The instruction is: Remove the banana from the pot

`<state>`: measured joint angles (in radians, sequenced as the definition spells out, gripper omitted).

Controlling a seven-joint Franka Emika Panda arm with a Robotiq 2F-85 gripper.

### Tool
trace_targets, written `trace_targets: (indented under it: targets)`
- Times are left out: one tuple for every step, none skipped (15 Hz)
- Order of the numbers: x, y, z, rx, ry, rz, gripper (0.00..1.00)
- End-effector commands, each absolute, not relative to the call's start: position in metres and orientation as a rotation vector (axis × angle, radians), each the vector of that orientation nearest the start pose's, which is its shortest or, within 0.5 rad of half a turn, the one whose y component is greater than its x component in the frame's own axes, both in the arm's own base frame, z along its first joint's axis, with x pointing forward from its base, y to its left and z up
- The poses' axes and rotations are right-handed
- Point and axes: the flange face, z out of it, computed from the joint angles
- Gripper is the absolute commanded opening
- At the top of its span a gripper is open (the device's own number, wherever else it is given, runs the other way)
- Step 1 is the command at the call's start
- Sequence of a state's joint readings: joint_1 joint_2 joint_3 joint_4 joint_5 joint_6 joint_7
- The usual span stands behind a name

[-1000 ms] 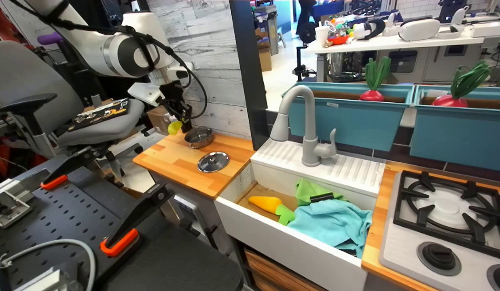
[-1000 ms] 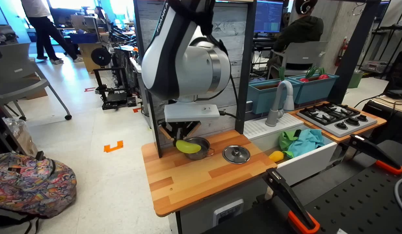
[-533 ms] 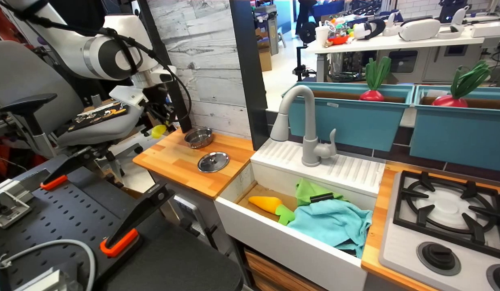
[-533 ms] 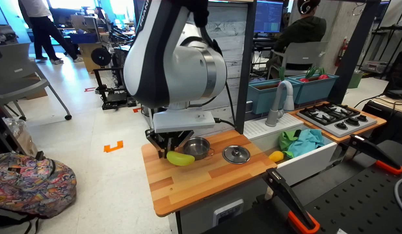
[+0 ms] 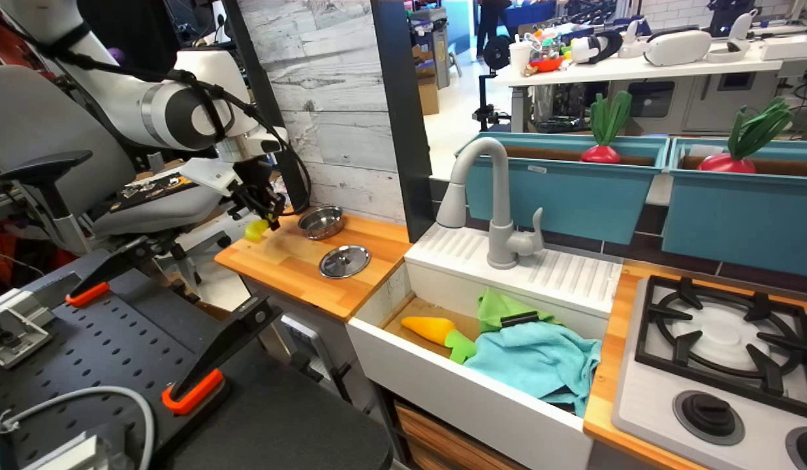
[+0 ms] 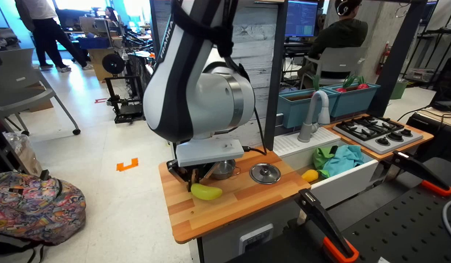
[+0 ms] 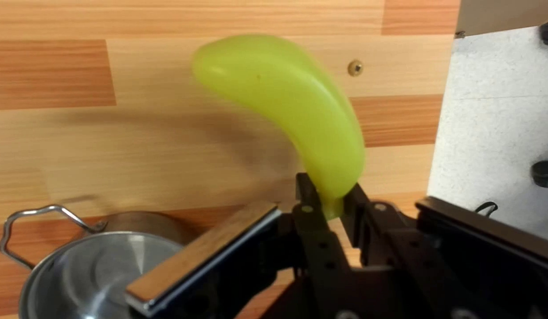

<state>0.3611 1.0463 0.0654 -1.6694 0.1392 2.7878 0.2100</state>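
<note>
The yellow-green banana (image 7: 291,97) is held at its stem end between the fingertips of my gripper (image 7: 330,199) in the wrist view. It hangs a little above the wooden counter (image 6: 218,212), with a blurred shadow beneath it. In both exterior views the banana (image 5: 256,230) (image 6: 206,191) is outside the pot, off to its side. The metal pot (image 5: 320,222) stands upright on the counter. In the wrist view the pot (image 7: 101,274) is at the lower left, partly covered by the gripper, and the visible part of its inside is bare. My gripper (image 5: 274,220) is apart from the pot.
A metal lid (image 6: 265,173) lies on the counter beside the pot. A post and grey plank wall (image 5: 338,98) stand behind the counter. The sink (image 5: 469,405) beside it holds cloths and a yellow toy vegetable. The counter's open edge (image 7: 433,168) drops to the floor.
My gripper, with the banana in it, has moved away from beside the pot, then down closer to the counter. The pot and lid have not moved.
</note>
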Motion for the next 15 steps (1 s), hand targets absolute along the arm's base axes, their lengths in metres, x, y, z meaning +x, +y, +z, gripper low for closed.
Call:
trace_targets:
  targets:
    - [0.599,0.254,-0.008,-3.023,-0.088,-0.044,0.43]
    - [0.600,0.254,-0.009,-3.023,-0.085,-0.040,0.45]
    - [0.601,0.253,-0.010,-3.021,-0.081,-0.038,0.51]
    - [0.602,0.253,-0.011,-3.022,-0.075,-0.040,0.58]
    - [0.603,0.252,-0.011,-3.025,-0.069,-0.037,0.65]
    - [0.604,0.252,-0.011,-3.024,-0.065,-0.035,0.73]
    - [0.604,0.252,-0.010,-3.023,-0.068,-0.033,0.80]
    - [0.605,0.253,-0.008,-3.023,-0.070,-0.032,0.87]
    - [0.604,0.254,-0.006,-3.024,-0.073,-0.024,0.95]
    - [0.602,0.254,-0.002,-3.025,-0.082,-0.003,0.99]
    - [0.599,0.255,0.004,-3.022,-0.096,0.029,1.00]
    - [0.595,0.256,0.009,-3.021,-0.098,0.042,1.00]
    - [0.589,0.258,0.018,-3.022,-0.112,0.064,1.00]
    - [0.585,0.261,0.028,-3.019,-0.123,0.077,1.00]
    - [0.581,0.264,0.037,-3.014,-0.129,0.069,1.00]
